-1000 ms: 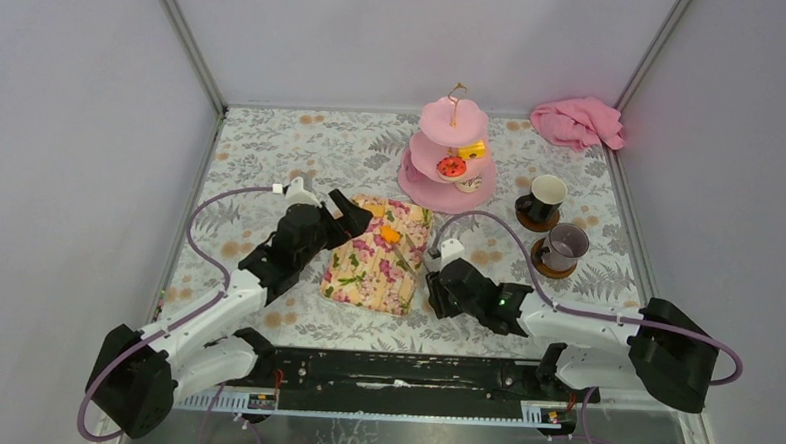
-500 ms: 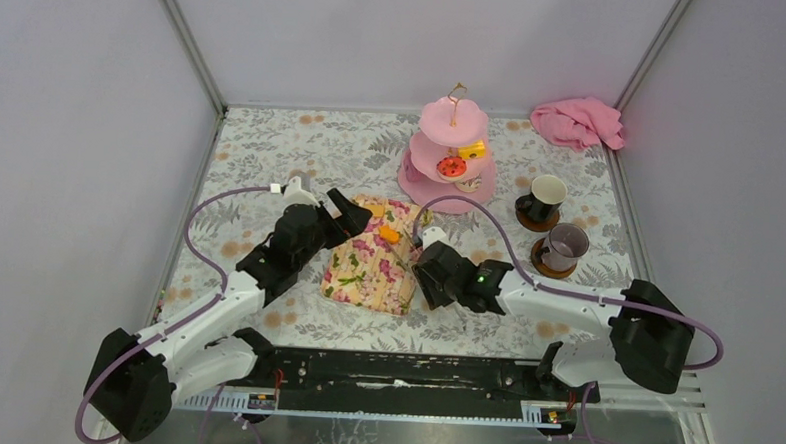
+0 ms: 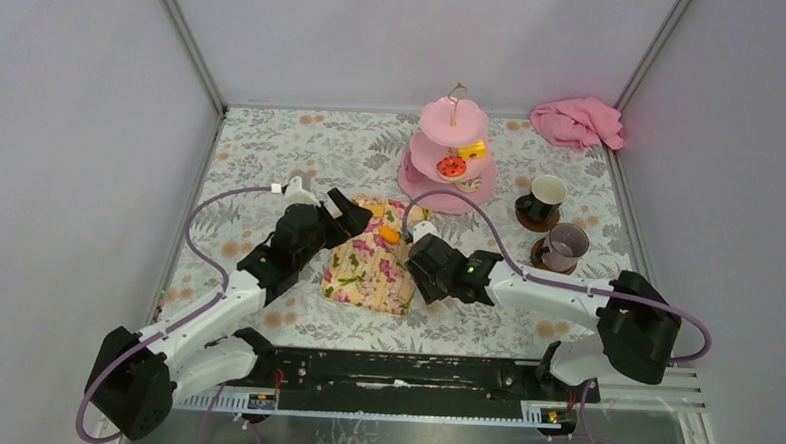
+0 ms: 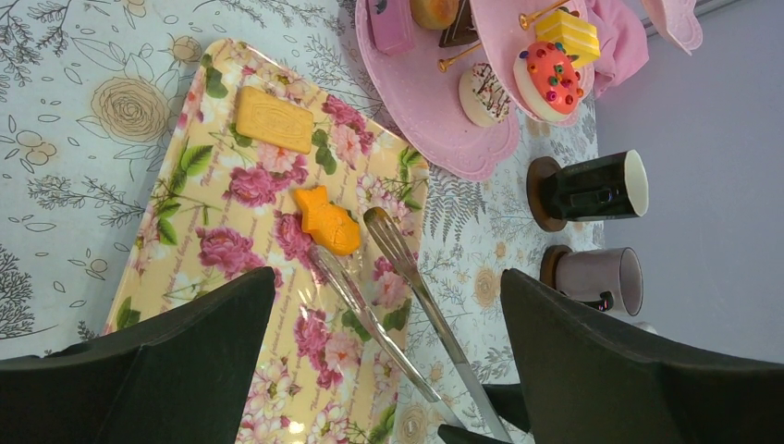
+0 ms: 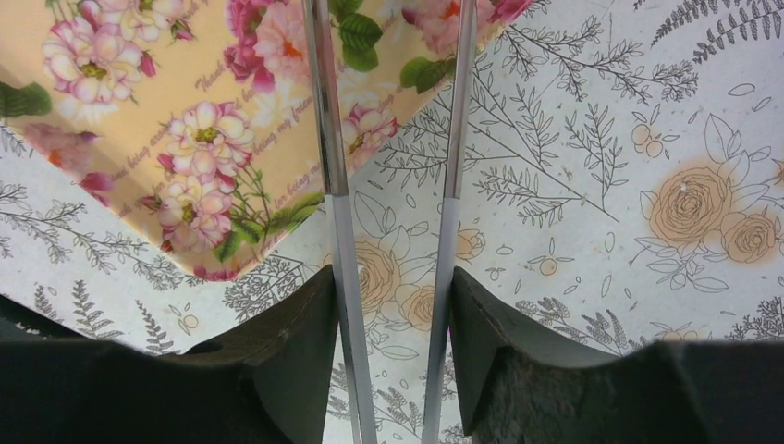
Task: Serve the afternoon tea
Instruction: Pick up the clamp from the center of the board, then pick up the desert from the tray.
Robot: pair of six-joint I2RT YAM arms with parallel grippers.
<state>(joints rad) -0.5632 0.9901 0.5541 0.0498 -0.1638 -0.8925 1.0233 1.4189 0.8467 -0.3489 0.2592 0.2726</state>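
The left hand [image 3: 352, 218] hangs wide open over the tray's [image 4: 185, 231] left side. An orange cake [image 4: 326, 222] lies on the tray with the tips of the tongs [image 4: 407, 268] just beside it. The right hand [image 3: 419, 261] grips the tongs. Further right on the surface are the stand [image 3: 440, 196] – cakes on its tiers – and two mugs [image 3: 545, 199].

Bright, even overhead light — soft shadows; tongs [image 5: 325, 139] glint; the right pincer [image 5: 390, 285] looms dark, slightly blurred.
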